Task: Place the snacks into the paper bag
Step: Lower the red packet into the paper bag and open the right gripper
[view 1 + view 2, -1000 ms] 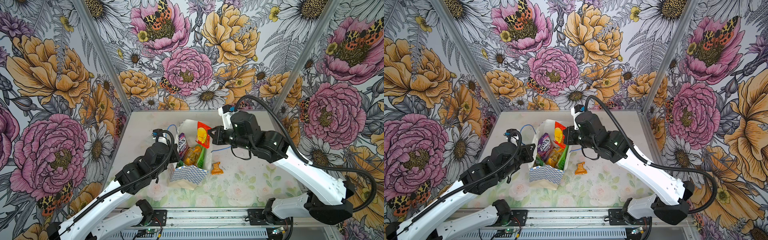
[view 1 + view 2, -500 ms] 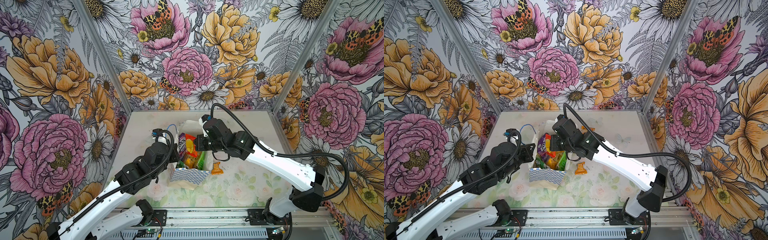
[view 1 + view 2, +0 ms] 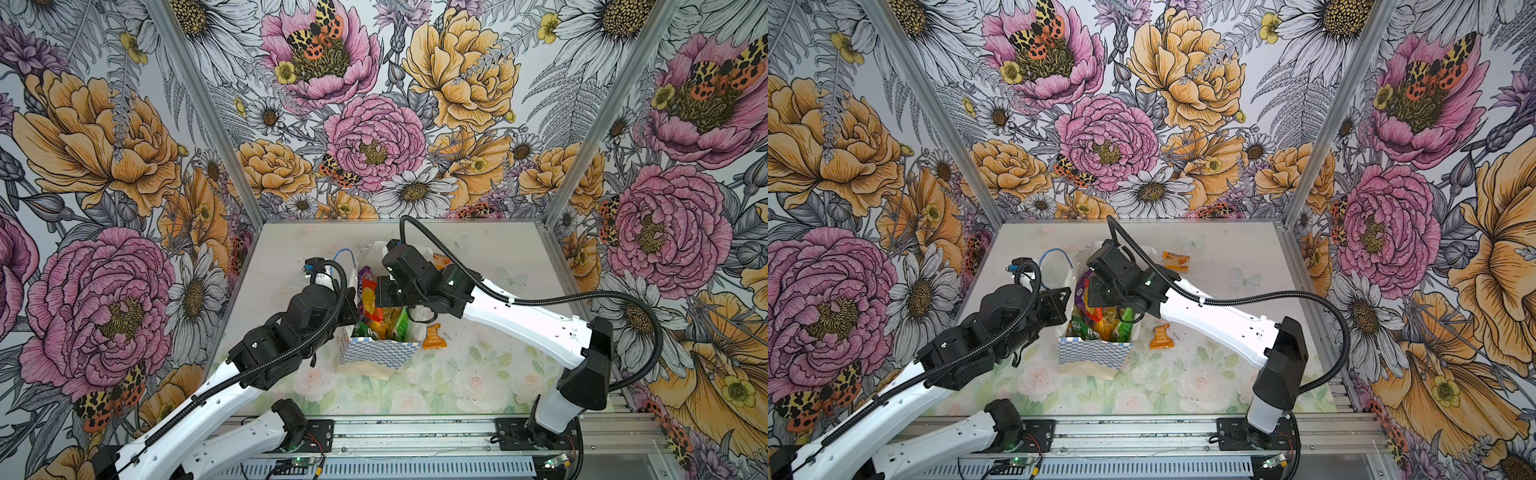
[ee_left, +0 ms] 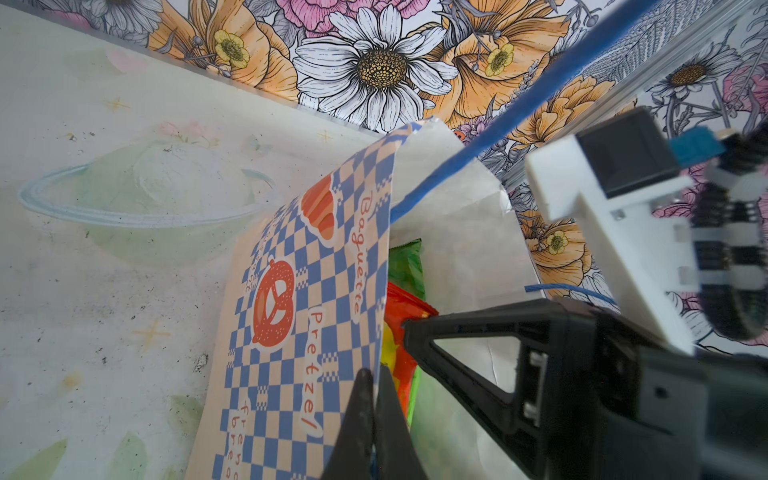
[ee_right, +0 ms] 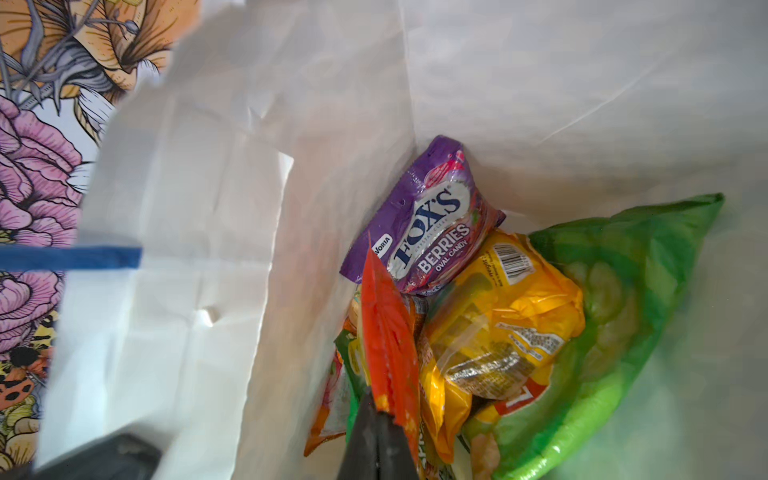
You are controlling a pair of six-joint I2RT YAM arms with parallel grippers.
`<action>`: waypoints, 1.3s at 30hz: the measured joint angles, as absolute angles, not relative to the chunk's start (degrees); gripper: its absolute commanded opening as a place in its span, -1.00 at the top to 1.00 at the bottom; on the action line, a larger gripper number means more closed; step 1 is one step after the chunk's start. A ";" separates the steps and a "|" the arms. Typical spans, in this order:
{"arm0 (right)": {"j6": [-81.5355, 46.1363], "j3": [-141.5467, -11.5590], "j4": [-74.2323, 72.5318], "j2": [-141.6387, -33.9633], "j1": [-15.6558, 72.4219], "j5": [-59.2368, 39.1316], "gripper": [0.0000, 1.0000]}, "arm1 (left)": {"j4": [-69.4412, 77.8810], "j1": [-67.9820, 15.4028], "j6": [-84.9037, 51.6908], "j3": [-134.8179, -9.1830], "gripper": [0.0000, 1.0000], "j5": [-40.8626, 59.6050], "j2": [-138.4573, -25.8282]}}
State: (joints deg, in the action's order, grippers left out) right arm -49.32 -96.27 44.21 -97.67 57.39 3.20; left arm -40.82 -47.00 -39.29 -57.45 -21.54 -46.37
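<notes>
2 small orange sachets lie on the table outside the paper bag: the near sachet is just beside the bag on the right arm's side, and the far sachet is farther back. Inside the bag the right gripper is clenched on the edge of a red packet, above the purple Fox's Berries packet, a yellow packet and a green packet. The left gripper pinches the bag's checkered wall near its rim, holding the mouth wide. These packets look light, soft and slick, so a pinch on a crimped seam should hold best, and squeezing the middle could crush the contents. The sachets are probably thin, though the top views are too small to be sure, and likely need lifting by 1 end. The paper wall looks stiff but easily creased.
</notes>
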 measured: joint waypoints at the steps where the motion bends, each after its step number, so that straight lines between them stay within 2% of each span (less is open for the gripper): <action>1: -49.58 -96.29 44.07 -98.13 57.49 3.20 1.00 | -40.82 -46.98 -39.29 -57.45 1.00 -21.41 -46.37; 23: -51.44 -95.02 40.23 -101.91 57.95 1.98 0.99 | -41.58 -46.96 -39.09 -57.49 1.00 -21.41 -45.74; 29: -51.83 -94.91 39.94 -102.67 57.95 1.91 0.35 | -42.37 -46.94 -39.07 -57.87 1.00 -21.41 -45.47; 34: -51.77 -94.85 39.92 -101.89 57.95 2.44 0.21 | -42.46 -46.94 -39.09 -57.87 1.00 -21.41 -45.43; 39: -51.53 -94.67 39.83 -100.33 57.95 3.25 0.17 | -42.57 -46.94 -39.09 -57.87 1.00 -21.43 -45.39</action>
State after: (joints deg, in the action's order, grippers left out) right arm -51.53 -94.67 39.83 -100.33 57.95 3.25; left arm -42.57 -46.94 -39.09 -57.87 -21.43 -45.39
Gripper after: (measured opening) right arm 0.411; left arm 0.051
